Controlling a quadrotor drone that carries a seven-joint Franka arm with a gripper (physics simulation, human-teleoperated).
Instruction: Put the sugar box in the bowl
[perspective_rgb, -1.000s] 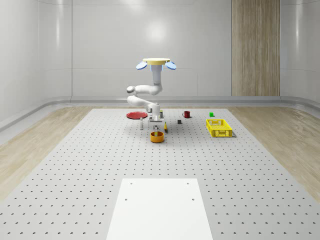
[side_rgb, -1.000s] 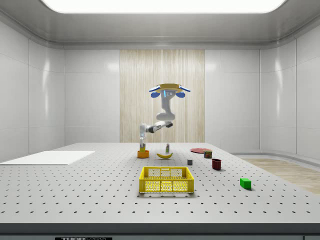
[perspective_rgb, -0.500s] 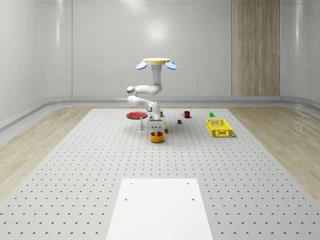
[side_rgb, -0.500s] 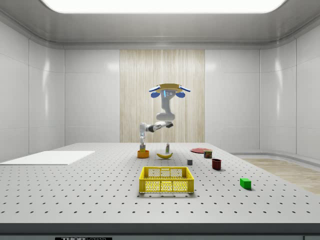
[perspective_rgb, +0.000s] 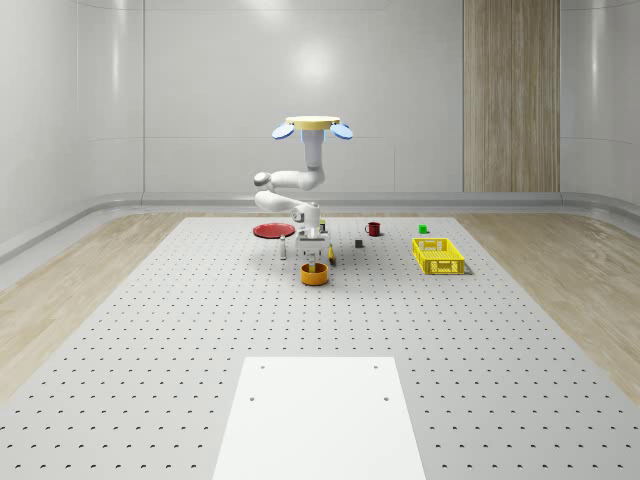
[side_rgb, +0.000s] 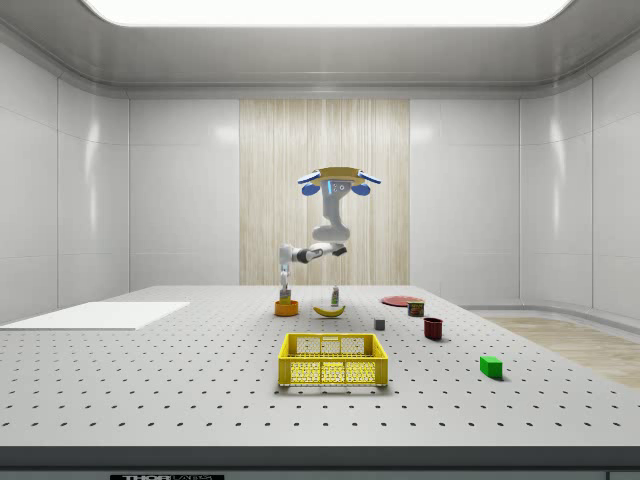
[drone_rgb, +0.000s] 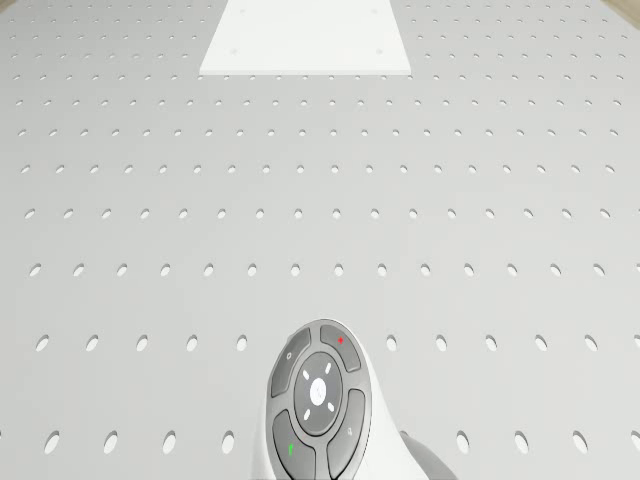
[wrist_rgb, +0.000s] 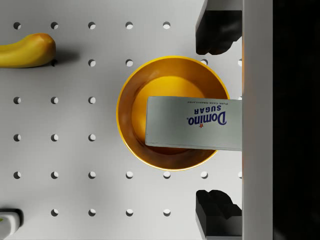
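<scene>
Currently the drone hovers over the perforated table while the gripper — fingers parted, clear of the Domino sugar box — hangs directly above the orange bowl, where the box lies with its long axis running between the fingers.

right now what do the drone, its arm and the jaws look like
The drone is a flat yellow disc with blue rotor pods. Below it hangs a glossy white, rounded seven-joint arm with grey joint rings. The drone view shows a grey round button pad with red and green dots. The gripper has dark, blocky fingers.
</scene>
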